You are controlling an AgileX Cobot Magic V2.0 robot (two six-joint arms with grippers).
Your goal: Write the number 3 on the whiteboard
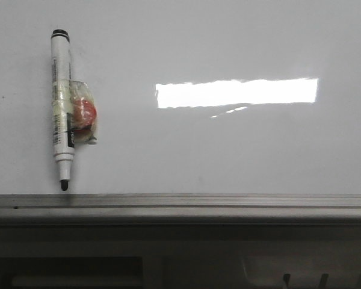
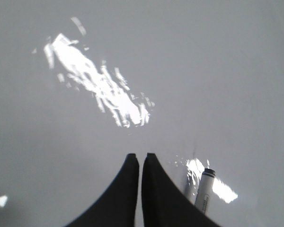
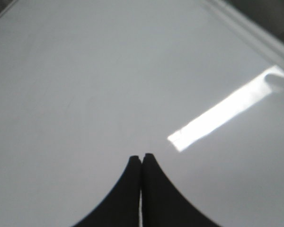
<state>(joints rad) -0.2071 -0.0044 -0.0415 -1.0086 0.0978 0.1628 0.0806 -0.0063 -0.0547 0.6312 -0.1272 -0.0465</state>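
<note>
The whiteboard [image 1: 228,150] fills the front view, glossy and pale grey, with a grey metal ledge [image 1: 180,201] along its near edge. No number 3 or other marker line shows on it. A white pen with a black tip [image 1: 61,102] lies on the board at the left, tip toward the ledge, with a red object [image 1: 84,113] taped to its side. My left gripper [image 2: 142,156] is shut and empty above the board, with the pen's end [image 2: 204,189] just beside it. My right gripper [image 3: 142,157] is shut and empty above bare board [image 3: 85,85]. Neither gripper shows in the front view.
A bright rectangular light reflection [image 1: 236,92] lies on the board right of centre. The board's metal frame [image 3: 246,28] shows in the right wrist view. Dark structure [image 1: 180,259] lies below the ledge.
</note>
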